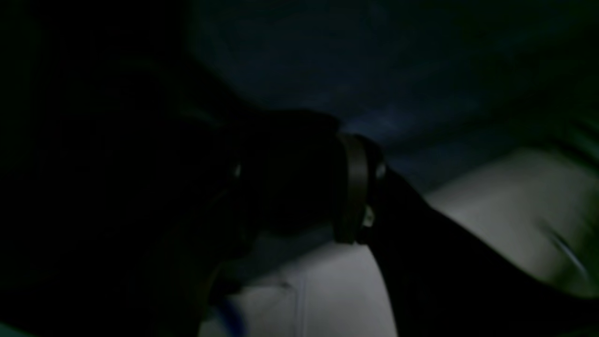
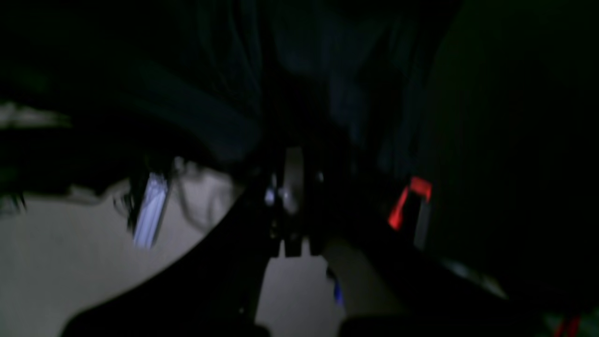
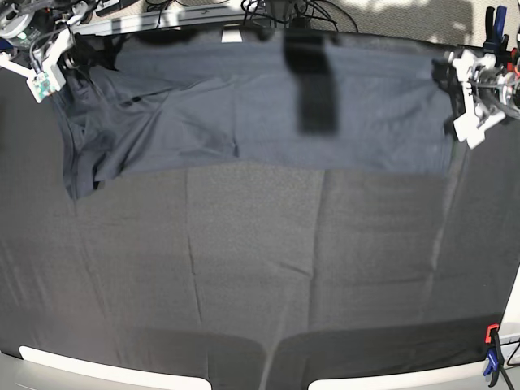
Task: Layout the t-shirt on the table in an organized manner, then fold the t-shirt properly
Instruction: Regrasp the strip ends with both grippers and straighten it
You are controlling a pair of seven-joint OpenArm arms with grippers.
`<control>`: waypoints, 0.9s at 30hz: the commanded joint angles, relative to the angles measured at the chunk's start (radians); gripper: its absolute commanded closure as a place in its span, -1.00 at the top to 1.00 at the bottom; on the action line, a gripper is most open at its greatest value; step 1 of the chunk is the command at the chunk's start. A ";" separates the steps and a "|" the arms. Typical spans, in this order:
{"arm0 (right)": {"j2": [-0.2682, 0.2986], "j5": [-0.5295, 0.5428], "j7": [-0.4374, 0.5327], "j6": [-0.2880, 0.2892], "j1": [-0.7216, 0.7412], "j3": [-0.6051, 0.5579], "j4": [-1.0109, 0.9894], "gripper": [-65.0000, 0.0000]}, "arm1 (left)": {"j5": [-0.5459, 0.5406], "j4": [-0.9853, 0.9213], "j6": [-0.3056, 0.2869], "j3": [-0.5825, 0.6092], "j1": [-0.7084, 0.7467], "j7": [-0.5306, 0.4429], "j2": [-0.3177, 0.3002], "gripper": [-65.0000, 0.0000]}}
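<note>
The dark navy-grey t-shirt (image 3: pixel 244 114) is stretched wide across the far part of the table (image 3: pixel 260 276), its left end bunched and hanging lower. My left gripper (image 3: pixel 452 77) is part open at the shirt's right end. My right gripper (image 3: pixel 71 63) holds its left end. Only the right one looks shut on the cloth. The wrist views are dark and blurred. In the left wrist view the navy cloth (image 1: pixel 374 70) fills the frame above the dark gripper (image 1: pixel 299 178). The right wrist view shows hanging folds (image 2: pixel 290 61) above the gripper (image 2: pixel 292 187).
A dark vertical band (image 3: pixel 315 85) lies over the shirt's middle. A red and blue clamp (image 3: pixel 491 357) grips the near right edge, and another clamp (image 3: pixel 491 20) sits at the far right. A red clamp (image 2: pixel 409 201) shows in the right wrist view. Cables (image 3: pixel 284 10) lie behind the table.
</note>
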 commanded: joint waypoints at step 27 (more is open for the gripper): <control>0.014 -0.176 0.114 0.004 0.296 -0.280 -0.096 -1.00 | 0.124 0.006 0.093 -0.010 -0.007 -0.040 -0.022 -0.32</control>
